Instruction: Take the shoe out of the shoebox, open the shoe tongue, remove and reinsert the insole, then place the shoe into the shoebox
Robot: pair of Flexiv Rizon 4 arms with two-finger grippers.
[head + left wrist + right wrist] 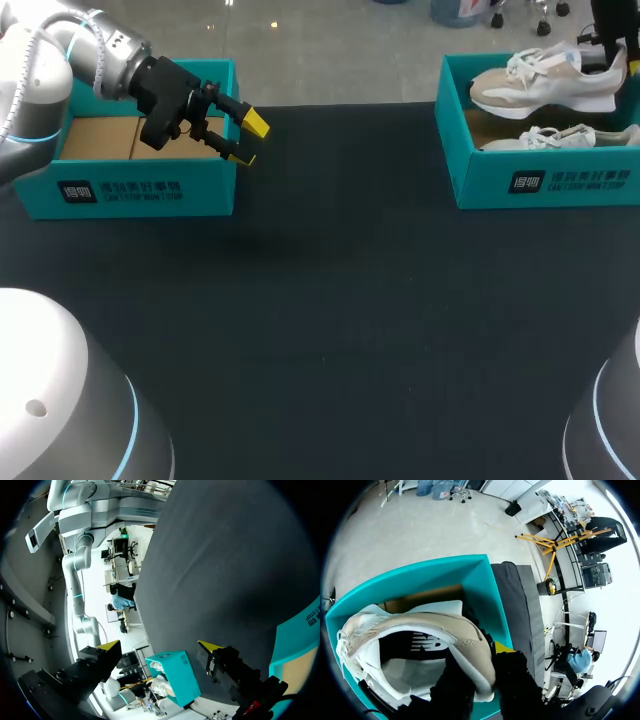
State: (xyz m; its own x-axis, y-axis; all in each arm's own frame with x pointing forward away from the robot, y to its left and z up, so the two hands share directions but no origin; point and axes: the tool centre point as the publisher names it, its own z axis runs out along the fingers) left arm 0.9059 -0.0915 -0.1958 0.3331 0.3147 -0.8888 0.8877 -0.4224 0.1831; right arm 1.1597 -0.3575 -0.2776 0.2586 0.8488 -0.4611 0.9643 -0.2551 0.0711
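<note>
A beige and white shoe (540, 85) is raised at a tilt above the teal shoebox (545, 182) at the far right. My right gripper (612, 60) is shut on its heel. In the right wrist view the heel collar of the shoe (420, 635) sits pinched between the black fingers of the gripper (487, 677), over the shoebox (480, 590). A second white shoe (560, 138) lies in the same box. My left gripper (245, 140) hangs open over the right edge of another teal box (140, 190) at the far left, holding nothing (159, 647).
The left box shows a brown cardboard bottom (100, 135). Dark table cloth (340, 300) spreads between the two boxes. From the left wrist view the right shoebox (175, 677) lies far ahead across the cloth.
</note>
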